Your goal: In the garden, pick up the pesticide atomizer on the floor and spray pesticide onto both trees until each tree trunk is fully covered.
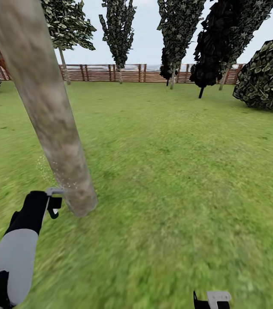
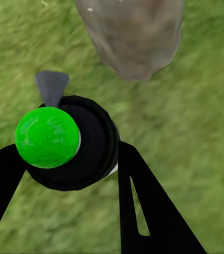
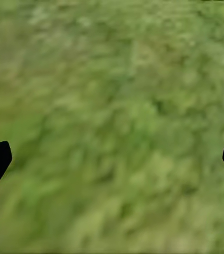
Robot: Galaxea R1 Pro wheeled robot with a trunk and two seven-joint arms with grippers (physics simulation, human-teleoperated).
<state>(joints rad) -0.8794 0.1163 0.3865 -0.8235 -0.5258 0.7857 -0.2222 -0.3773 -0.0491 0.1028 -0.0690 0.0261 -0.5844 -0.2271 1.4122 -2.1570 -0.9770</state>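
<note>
Left wrist view: left gripper (image 2: pixel 70 159) clamps the atomizer (image 2: pixel 64 143) near the trunk (image 2: pixel 130 37) base. Nozzle low; upper bark may stay unsprayed. Right gripper (image 3: pixel 112 159) spread, empty.

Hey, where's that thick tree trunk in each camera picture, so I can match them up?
Head view: tree trunk slants from upper left to the lawn, beside the left claw.
Left wrist view: its base lies just beyond the atomizer.
Right wrist view: grass, no trunk.
Shared landmark: the grass.
</note>
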